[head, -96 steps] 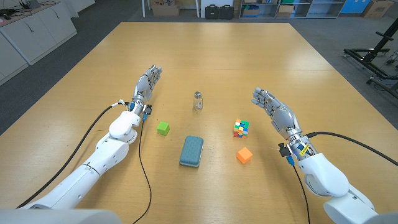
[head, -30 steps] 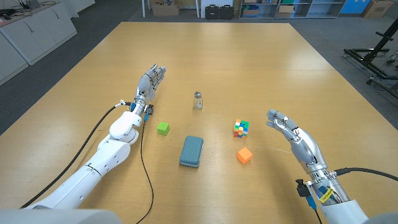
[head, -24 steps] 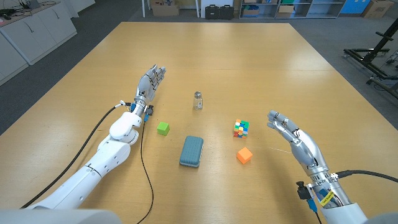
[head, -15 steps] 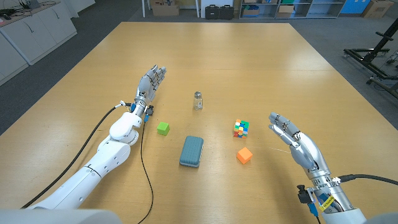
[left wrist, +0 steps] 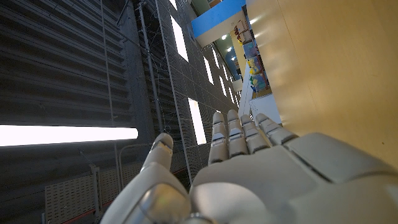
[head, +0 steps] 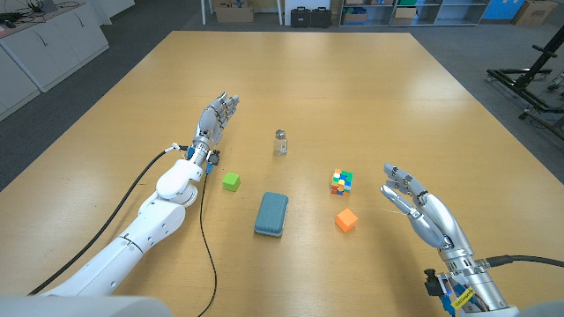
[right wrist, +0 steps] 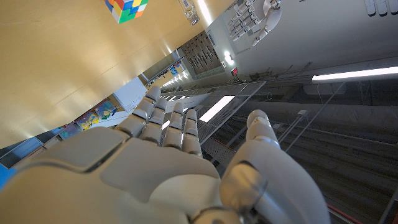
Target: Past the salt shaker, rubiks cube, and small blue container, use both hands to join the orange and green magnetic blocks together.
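With both hands empty and fingers spread, the right hand point(head: 416, 204) hovers beside the orange block point(head: 346, 219) while the left hand point(head: 214, 117) waits beyond the green block point(head: 231, 181) on the wooden surface point(head: 352, 97); grasping each block apparently comes next.
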